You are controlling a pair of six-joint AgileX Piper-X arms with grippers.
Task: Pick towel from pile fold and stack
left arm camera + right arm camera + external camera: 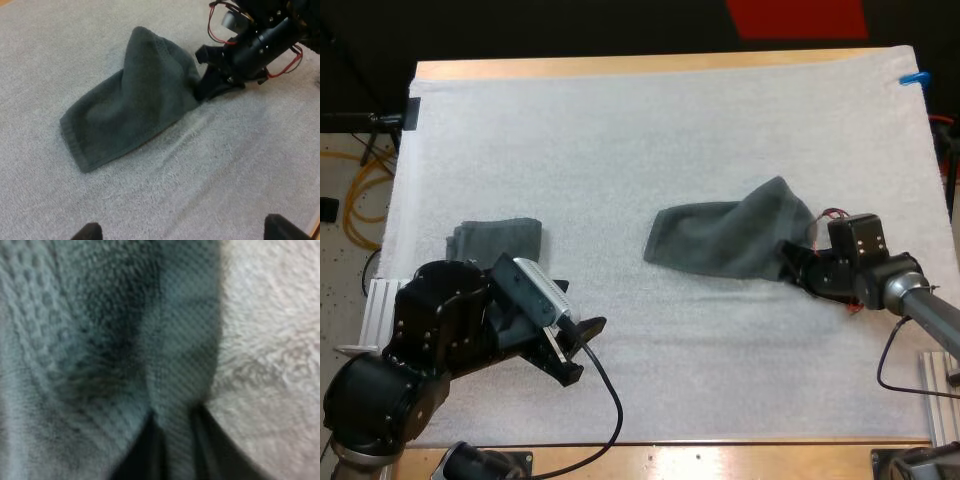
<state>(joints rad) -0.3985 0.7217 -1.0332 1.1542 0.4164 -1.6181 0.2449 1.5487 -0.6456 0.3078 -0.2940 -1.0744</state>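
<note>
Leftmost, a folded towel [498, 240] lies flat on the white mat [620, 130] near the left edge. I take it as the base of the stack, set well apart from the work area to be out of the way.

Just right of it and nearer, the left gripper [578, 350] hangs high over bare mat. Its two fingers are spread with nothing between them, and it points toward the centre. It is probably placed to take a second corner.

Right of centre, the crumpled towel [725, 240] rests on the mat. Its left end is flat and its right end rises into a peak. The peak is there because the right gripper [790, 260] is pinched on the cloth at that end. The right wrist view shows a fold of fabric squeezed between both fingers [142, 455]. My guess is that gripping one end is meant to spread the towel.

Containers: no bin or tray is in use. The mat itself carries both towels, which lie well apart.
</note>
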